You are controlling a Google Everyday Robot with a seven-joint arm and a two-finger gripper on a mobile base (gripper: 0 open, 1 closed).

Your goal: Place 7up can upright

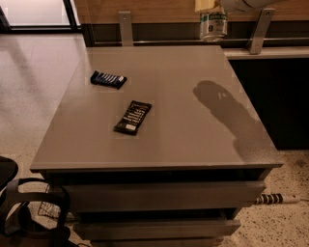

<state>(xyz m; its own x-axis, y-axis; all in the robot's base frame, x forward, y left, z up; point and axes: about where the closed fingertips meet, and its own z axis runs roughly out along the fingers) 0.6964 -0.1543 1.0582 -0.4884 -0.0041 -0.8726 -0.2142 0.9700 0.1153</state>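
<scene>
The 7up can [213,25], silvery with a white-and-green label, hangs upright in the air above the far right part of the grey table [159,111]. My gripper [208,6] reaches in from the top right edge of the camera view and holds the can by its top. Most of the gripper is cut off by the frame. The arm's shadow [227,113] lies on the right side of the tabletop.
Two flat dark snack bars lie on the table: one [108,79] at the left back, one [133,117] near the middle. Metal brackets [125,26] and a wooden wall stand behind. A dark counter [270,91] is at the right. Drawers sit below the tabletop.
</scene>
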